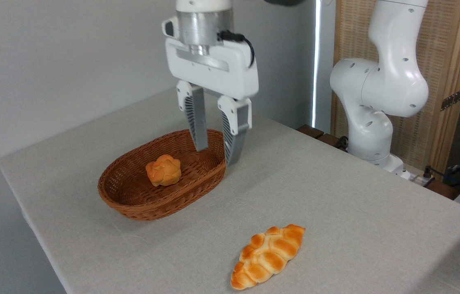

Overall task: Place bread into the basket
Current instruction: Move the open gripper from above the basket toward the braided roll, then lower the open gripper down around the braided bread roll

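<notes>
The bread (268, 256), a braided golden-orange loaf with pointed ends, lies on the table near the front of the view, to the right of the basket and apart from it. The basket (132, 204), an oval reddish-brown wicker one, stands left of centre with a small round orange bun (163, 170) inside. My gripper (216, 156) hangs over the basket's far right rim, fingers pointing down and open, with nothing between them. It is well behind and to the left of the bread.
The table (356, 212) is covered in a pale grey cloth; its left edge drops off close to the basket. The arm's white base (370, 122) stands at the back right, with a wooden screen behind it and cables at the far right.
</notes>
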